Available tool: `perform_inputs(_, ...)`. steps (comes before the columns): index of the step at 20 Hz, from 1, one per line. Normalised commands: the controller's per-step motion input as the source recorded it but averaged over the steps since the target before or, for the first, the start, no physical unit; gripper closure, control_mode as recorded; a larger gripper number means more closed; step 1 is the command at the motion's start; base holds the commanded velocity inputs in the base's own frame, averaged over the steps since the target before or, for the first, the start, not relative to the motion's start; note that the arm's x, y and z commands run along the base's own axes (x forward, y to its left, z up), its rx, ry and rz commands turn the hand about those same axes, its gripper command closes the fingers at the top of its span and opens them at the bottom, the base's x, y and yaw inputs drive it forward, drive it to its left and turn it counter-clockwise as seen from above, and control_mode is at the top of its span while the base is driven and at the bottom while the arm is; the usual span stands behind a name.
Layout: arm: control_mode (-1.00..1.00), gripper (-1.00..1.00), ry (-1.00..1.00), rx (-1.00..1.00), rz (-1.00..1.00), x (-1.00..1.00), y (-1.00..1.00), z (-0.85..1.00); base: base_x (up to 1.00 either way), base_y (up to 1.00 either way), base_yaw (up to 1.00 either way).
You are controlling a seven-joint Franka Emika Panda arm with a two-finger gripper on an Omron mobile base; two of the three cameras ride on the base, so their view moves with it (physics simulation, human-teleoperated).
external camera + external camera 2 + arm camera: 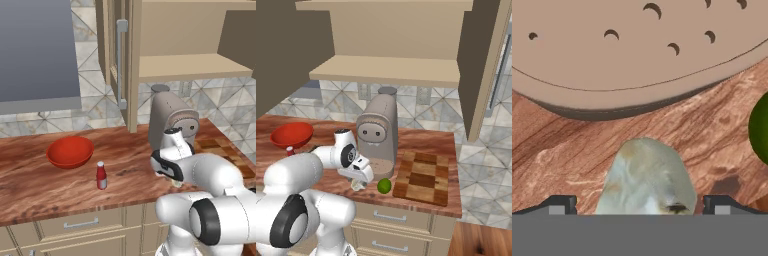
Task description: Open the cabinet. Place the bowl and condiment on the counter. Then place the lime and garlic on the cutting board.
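A tall taupe coffee machine [167, 117] stands upright toward the back of the worktop, its round face with two dark eye-like dots turned forward and its flat round drip base [632, 45], pierced with small holes, near the front edge. Behind it runs a tiled wall [421, 107] of grey and beige triangles, with a pale outlet plate [186, 88] just right of the machine's top. A grey range hood [37, 55] hangs at the upper left, and below the worktop's front edge sit beige drawers [391, 220] with short horizontal silver handles.

You see cabinet [120, 60] open | red bowl [70, 151], bottle [101, 175] upright on bench [50, 185] | garlic [647, 177], lime [384, 186] beside checkered board [423, 177]
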Motion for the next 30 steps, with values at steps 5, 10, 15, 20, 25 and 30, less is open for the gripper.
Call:
perform_inputs(5,-1.00,-1.00,0.04,0.00,0.00,0.00,-0.02,-0.20,0.00,0.00,0.00)
perform_inputs(10,-1.00,-1.00,0.03,0.00,-0.02,-0.08,0.00,-0.15,0.00,0.00,0.00)
perform_inputs(15,-1.00,1.00,0.01,0.00,-0.06,-0.41,0.00,-0.16,0.00,0.00,0.00)
perform_inputs(20,-1.00,1.00,0.00,0.00,-0.08,-0.84,0.00,-0.32,0.00,0.00,0.00)
perform_inputs(25,-1.00,1.00,-0.03,0.00,-0.08,-0.56,0.00,-0.21,0.00,0.00,0.00)
perform_inputs(30,-1.00,1.00,-0.30,-0.03,-0.12,-0.03,0.00,0.05,0.00,0.00,0.00)
